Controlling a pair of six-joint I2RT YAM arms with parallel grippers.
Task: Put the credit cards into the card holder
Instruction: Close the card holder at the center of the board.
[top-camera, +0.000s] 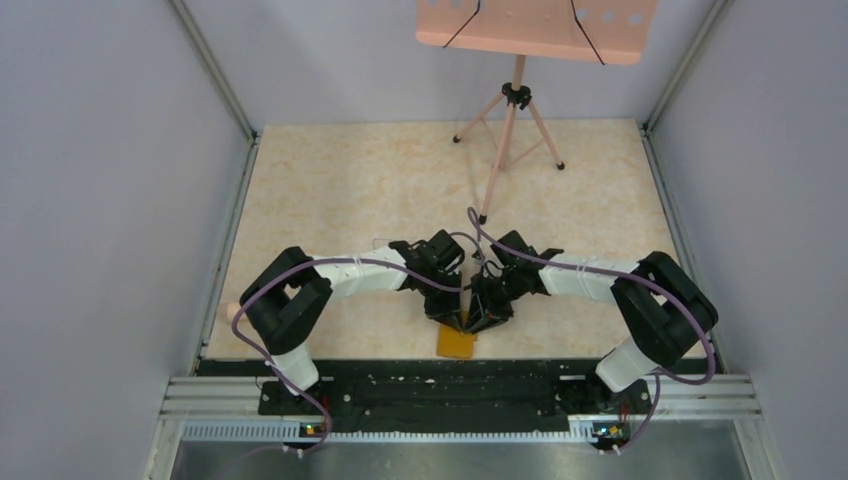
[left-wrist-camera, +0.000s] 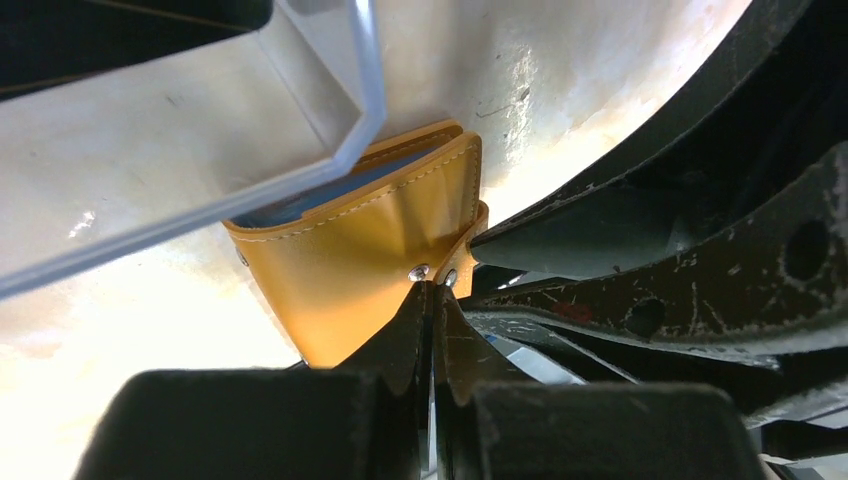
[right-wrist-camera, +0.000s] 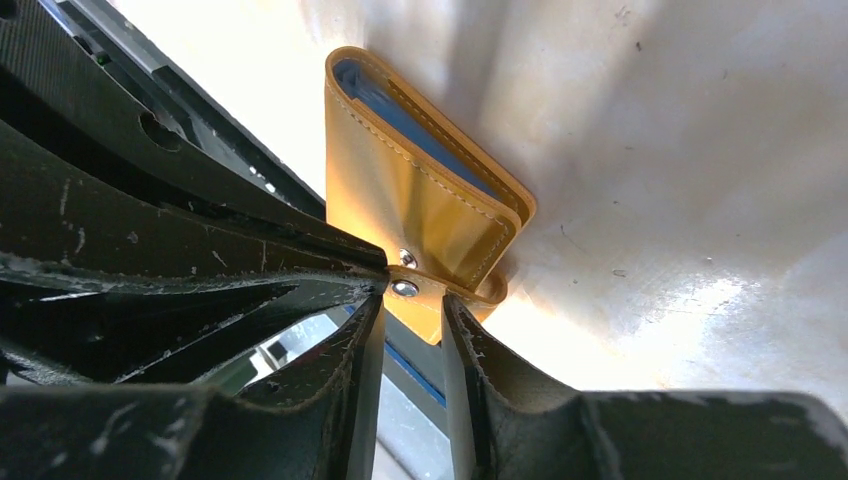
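Left hand (left-wrist-camera: 432, 292) is sitting fully closed, tips against the clasp tab (right-wrist-camera: 432, 318) of the card holder (left-wrist-camera: 360, 260). Right hand (right-wrist-camera: 413, 310) is straddling that tab, slightly parted.

The card holder (left-wrist-camera: 350, 270) is smooth, stitched orange leather; the box (left-wrist-camera: 368, 60) is clear glossy plastic.

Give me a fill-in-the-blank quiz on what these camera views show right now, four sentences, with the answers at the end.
1. The card holder is orange outside and ____ inside.
2. The left hand has its fingers pressed ____, tips at the snap studs.
3. The right hand has the card holder's clasp ____ between its fingers.
4. The pink stand at the back rests on ____ legs.

Missing words: blue; together; tab; three.
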